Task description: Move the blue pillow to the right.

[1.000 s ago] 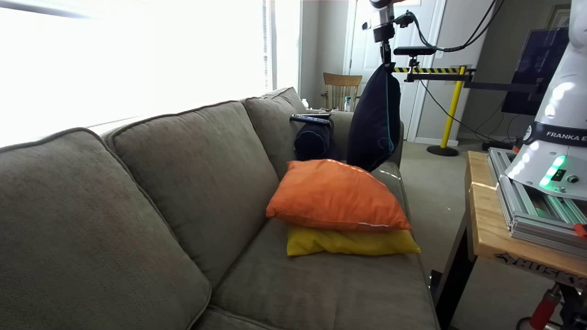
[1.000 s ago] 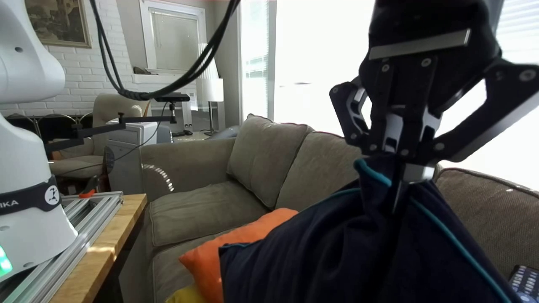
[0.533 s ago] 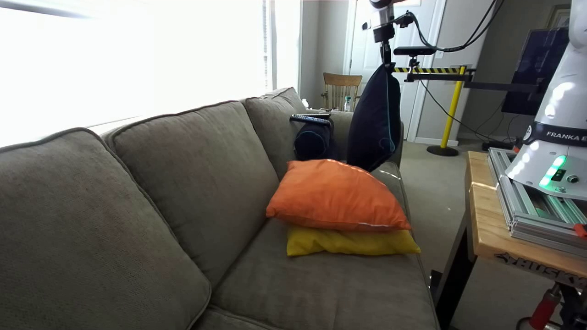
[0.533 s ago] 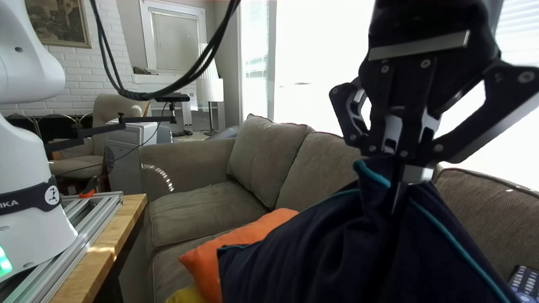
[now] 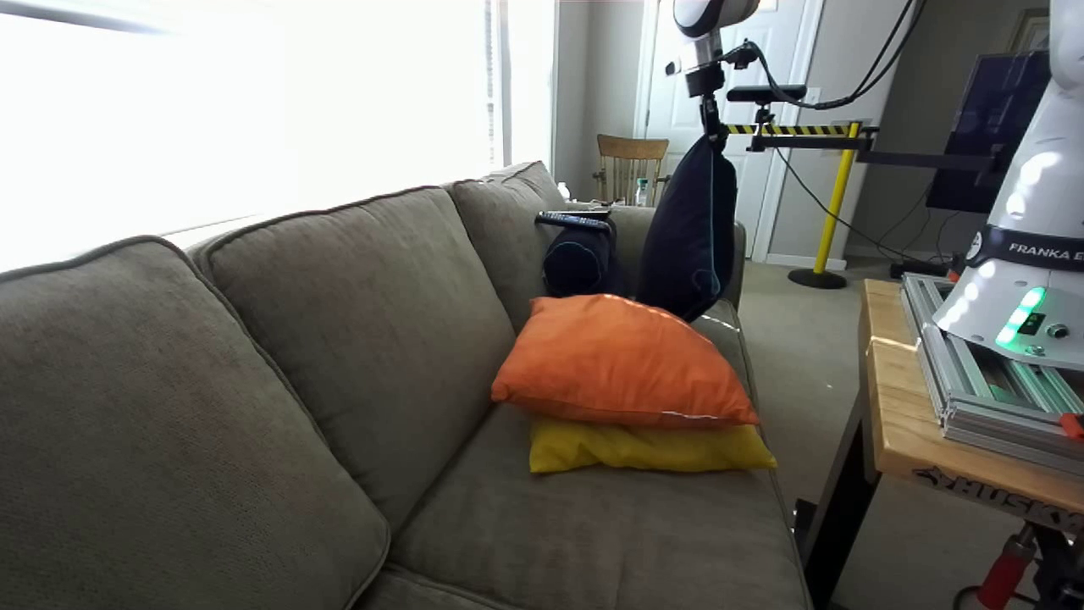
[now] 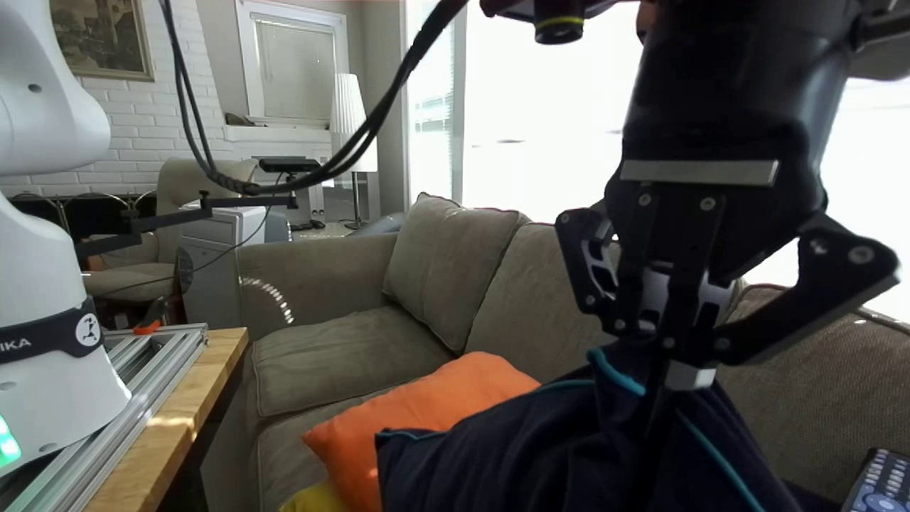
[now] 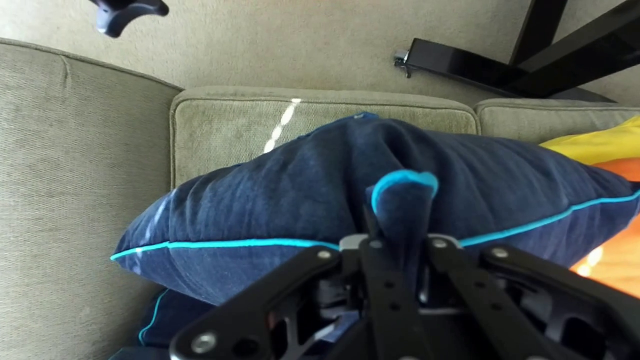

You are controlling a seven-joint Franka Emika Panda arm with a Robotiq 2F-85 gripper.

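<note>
The blue pillow [image 5: 688, 229], dark navy with light-blue piping, hangs upright from my gripper [image 5: 716, 135] at the far end of the couch. In an exterior view my gripper [image 6: 672, 373] is shut on a pinched fold at the top of the blue pillow [image 6: 526, 455]. From the wrist view, a folded tip of the blue pillow [image 7: 280, 205] sticks out between the fingers of my gripper [image 7: 402, 240]. Behind the orange pillow its lower edge is partly hidden, so I cannot tell whether it touches the seat.
An orange pillow [image 5: 622, 360] lies on a yellow pillow [image 5: 652, 447] on the couch seat. A navy bolster [image 5: 576, 263] carrying a remote [image 5: 573, 221] stands against the backrest. The couch arm [image 7: 75, 190] is beside the blue pillow. A wooden table [image 5: 898, 398] bears the robot base.
My gripper has come down a little with the blue pillow still in its grip. More of the orange pillow shows above it in an exterior view.
</note>
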